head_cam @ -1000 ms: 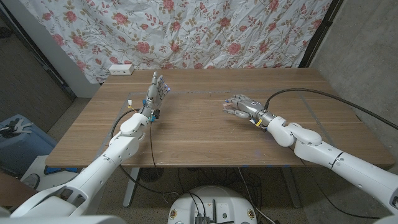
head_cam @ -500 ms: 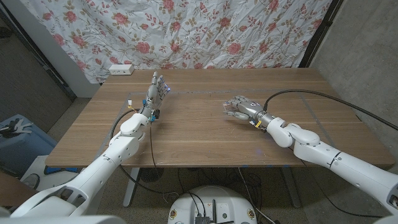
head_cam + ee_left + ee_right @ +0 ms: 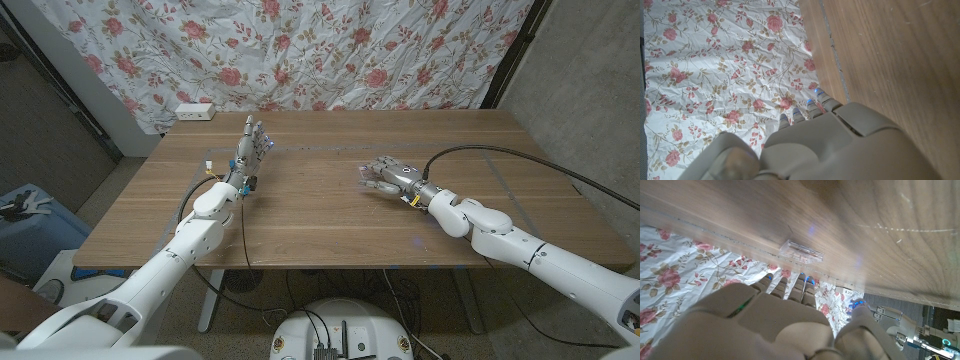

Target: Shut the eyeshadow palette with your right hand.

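The right hand [image 3: 388,175] has crept a little toward the worktop's middle over the last second, reaching out low over the wood. In the right wrist view a small clear plastic eyeshadow palette [image 3: 801,252] lies on the wood just ahead of the fingers [image 3: 790,287], not touched by them. In the head view, a pale speck at the fingertips is probably that palette [image 3: 362,174]. The fingers are loosely spread and hold nothing. I cannot tell from these pictures whether the lid is up or already down, so the press likely still lies ahead.

The left hand [image 3: 251,146] is held edge-on in the air, well apart from the palette toward the worktop's far left side, fingers straight and empty.

The brown wooden worktop [image 3: 320,220] bears faint scratches. Behind the palette hangs a creased white cloth printed with red roses [image 3: 330,50]; a white power strip [image 3: 194,110] sits at the worktop's far left corner.
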You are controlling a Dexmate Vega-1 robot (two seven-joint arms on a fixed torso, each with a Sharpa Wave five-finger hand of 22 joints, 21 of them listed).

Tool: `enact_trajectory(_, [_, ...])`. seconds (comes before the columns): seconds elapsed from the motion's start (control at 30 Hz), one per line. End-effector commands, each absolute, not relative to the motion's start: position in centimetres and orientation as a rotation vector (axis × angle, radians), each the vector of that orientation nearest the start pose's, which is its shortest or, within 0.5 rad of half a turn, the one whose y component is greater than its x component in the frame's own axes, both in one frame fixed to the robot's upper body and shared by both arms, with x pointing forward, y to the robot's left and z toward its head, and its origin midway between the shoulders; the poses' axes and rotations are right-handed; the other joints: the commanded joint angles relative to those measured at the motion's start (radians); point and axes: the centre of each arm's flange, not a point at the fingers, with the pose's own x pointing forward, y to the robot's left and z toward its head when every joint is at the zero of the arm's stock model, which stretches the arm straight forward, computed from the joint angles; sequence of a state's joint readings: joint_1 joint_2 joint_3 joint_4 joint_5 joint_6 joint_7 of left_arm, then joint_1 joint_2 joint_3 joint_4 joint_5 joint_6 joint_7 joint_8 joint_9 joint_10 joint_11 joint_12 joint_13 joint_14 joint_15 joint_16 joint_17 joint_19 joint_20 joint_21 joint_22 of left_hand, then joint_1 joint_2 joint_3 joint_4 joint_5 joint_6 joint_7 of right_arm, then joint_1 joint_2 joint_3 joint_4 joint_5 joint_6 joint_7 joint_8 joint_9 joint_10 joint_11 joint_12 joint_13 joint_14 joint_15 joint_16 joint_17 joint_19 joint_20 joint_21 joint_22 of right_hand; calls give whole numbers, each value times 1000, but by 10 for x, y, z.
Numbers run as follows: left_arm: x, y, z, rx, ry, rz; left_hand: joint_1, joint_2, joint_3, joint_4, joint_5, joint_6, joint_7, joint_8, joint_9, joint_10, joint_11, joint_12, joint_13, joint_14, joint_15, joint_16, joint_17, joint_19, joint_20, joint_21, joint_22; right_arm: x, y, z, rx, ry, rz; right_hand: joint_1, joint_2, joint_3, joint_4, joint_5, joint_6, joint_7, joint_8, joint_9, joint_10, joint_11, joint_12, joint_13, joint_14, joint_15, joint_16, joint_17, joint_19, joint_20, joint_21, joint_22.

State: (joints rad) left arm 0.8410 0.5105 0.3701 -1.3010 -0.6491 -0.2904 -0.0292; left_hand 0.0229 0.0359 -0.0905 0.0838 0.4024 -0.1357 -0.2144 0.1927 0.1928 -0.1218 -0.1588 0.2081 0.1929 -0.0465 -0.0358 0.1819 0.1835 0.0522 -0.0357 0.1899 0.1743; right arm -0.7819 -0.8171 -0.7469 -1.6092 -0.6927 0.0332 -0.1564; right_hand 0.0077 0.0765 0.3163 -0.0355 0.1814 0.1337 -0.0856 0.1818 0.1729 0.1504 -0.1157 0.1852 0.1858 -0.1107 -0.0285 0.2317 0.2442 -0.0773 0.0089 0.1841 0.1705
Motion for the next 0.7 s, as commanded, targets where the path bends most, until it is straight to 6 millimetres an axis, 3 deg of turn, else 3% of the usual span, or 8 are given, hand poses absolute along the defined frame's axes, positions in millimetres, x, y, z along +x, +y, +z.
enact_trajectory(0.03, [653, 290, -28, -41, -594, -206, -2, -3, 3, -2, 0, -3, -6, 6, 3, 2, -6, 5, 3, -10, -70, 7, 3, 9, -10, 7, 4, 617, -207, -73, -1600, -720, 136, -18, 36, -4, 16, 1, 11, 9, 8, 3, 10, 8, 7, 2, 4, -4, 10, 6, 9, -8, 7, 1])
enact_trajectory(0.7, [653, 290, -28, -41, -594, -206, -2, -3, 4, -1, 0, -3, -6, 6, 3, 1, -7, 5, 3, -9, -71, 8, 3, 8, -9, 6, 4, 616, -207, -76, -1616, -714, 129, -26, 38, -20, 58, 6, 36, 7, 14, 4, 35, 15, 13, 1, 15, -3, 18, 10, 12, -11, 8, 1])
